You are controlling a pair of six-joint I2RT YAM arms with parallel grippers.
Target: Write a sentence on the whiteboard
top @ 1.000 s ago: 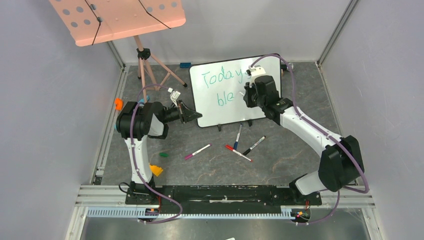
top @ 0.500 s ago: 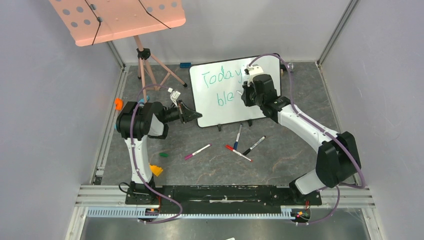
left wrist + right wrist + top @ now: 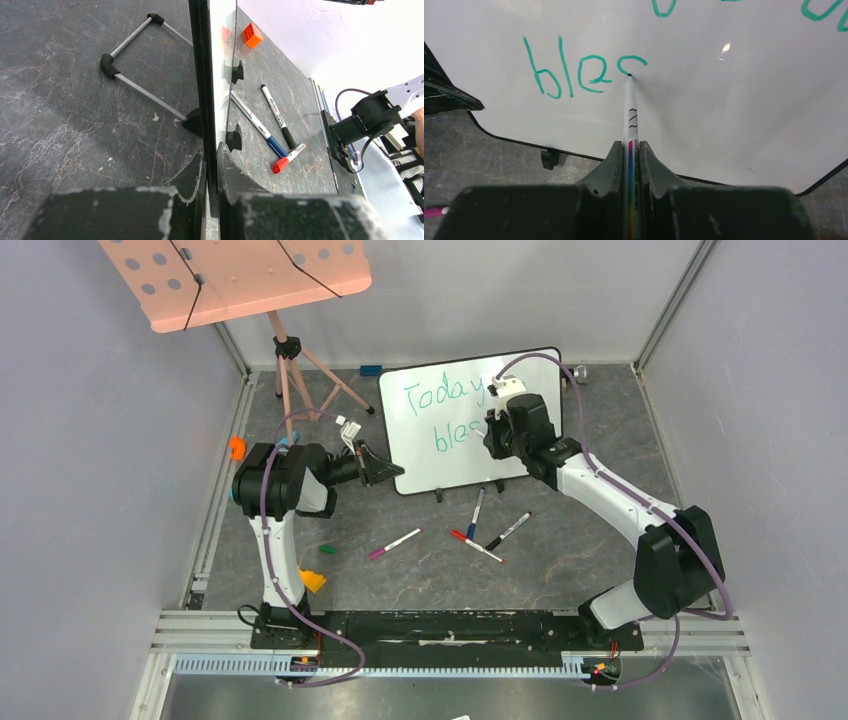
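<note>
The dark tabletop [image 3: 570, 540] carries the whiteboard [image 3: 420, 468], standing at the back. From above, "Today" heads the sentence [image 3: 440, 397]. Only the right wrist view shows the marker [image 3: 630, 107] tip touching a half-formed "s" after "ble" — right fingers [image 3: 611, 165] pinching its barrel. The left wrist view shows the left fingers [image 3: 237, 172] clamped on the board's black edge — loose pens [image 3: 270, 125] beyond.

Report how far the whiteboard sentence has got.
Done: the top line, starting "Today", is on the whiteboard; its end is hidden behind the right arm. In hand: the right gripper holds the marker, tip on the board, forming an "s" after "ble"; the left gripper clamps the board's edge. Left: the second line looks unfinished, with blank board beyond the tip.
</note>
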